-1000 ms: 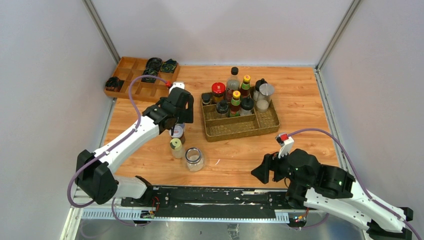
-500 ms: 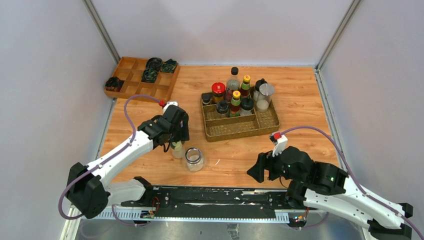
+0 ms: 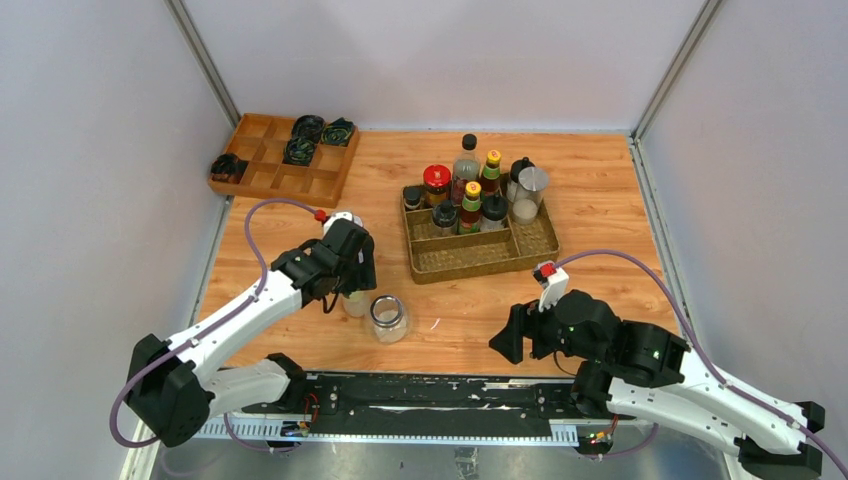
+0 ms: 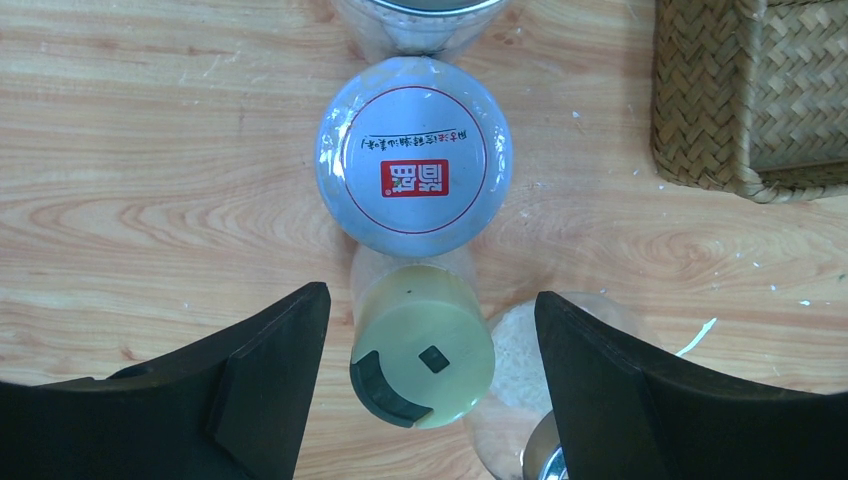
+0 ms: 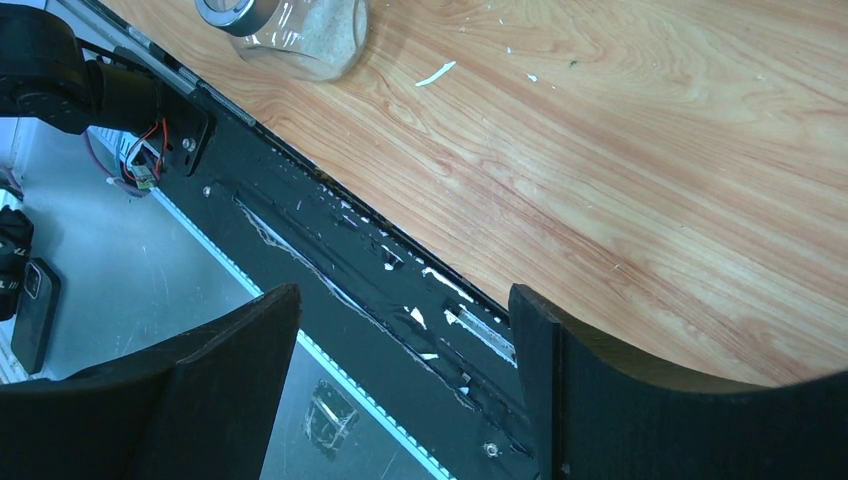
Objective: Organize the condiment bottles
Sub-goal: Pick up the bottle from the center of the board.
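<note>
pale-capped bottle (image 4: 422, 345) stands between the fingers (image 4: 270, 390) of the spread left pincer (image 4: 430, 298).

A robotics lab test cell: plain pale panels (image 3: 440, 60) on metal posts (image 3: 203, 55) wall in a wood-grain worktop (image 3: 600, 200) on 3 sides. A white left arm (image 3: 245, 312) and right arm (image 3: 700, 402) are bolted to a black rail (image 3: 430, 385) at its near edge. Left of the right hand (image 5: 402, 295), bare coloured wiring (image 5: 140, 165) hangs above a grey floor (image 5: 120, 270).
</note>
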Tool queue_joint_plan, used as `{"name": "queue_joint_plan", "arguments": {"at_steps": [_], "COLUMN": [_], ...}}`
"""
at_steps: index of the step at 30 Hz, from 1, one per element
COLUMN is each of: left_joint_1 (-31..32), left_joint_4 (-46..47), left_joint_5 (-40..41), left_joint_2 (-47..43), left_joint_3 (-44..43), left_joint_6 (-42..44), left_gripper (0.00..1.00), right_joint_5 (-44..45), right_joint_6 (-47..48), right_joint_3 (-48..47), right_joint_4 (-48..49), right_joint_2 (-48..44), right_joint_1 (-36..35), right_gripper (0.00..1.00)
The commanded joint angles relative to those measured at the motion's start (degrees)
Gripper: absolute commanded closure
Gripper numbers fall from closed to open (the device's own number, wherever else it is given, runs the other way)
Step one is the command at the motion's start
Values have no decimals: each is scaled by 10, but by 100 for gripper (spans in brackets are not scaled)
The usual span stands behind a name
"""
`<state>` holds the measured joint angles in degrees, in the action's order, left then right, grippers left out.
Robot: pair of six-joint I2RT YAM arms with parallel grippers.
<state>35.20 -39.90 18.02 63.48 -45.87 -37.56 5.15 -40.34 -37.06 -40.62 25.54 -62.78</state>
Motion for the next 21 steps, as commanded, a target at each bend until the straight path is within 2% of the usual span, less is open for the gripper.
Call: {"name": "queue_joint_plan", "arguments": {"at_steps": [1, 7, 11, 15, 21], "left_joint_1": [14, 29, 75, 122, 141], "left_joint_4": [-16, -35, -37, -51, -55], "left_joint_5": [0, -16, -26, 2, 16], "left_joint_2": [-21, -40, -50, -35, -22], "left_joint_3": [-12, -1, -10, -42, -55], "left_joint_6": [-8, -17, -23, -23, -25], "left_gripper": [20, 19, 19, 17, 17], "right_joint_5": [10, 9, 10, 12, 40], "right_joint_6": [17, 24, 29, 38, 59], "right_joint_3": [-12, -17, -17, -31, -84], "right_joint_4": [-6, -5, 0, 1, -33], "right_joint_2": [-1, 14, 20, 31, 41], "right_joint_1": [-8, -8, -8, -8, -9], "right_gripper": [18, 18, 18, 18, 16]}}
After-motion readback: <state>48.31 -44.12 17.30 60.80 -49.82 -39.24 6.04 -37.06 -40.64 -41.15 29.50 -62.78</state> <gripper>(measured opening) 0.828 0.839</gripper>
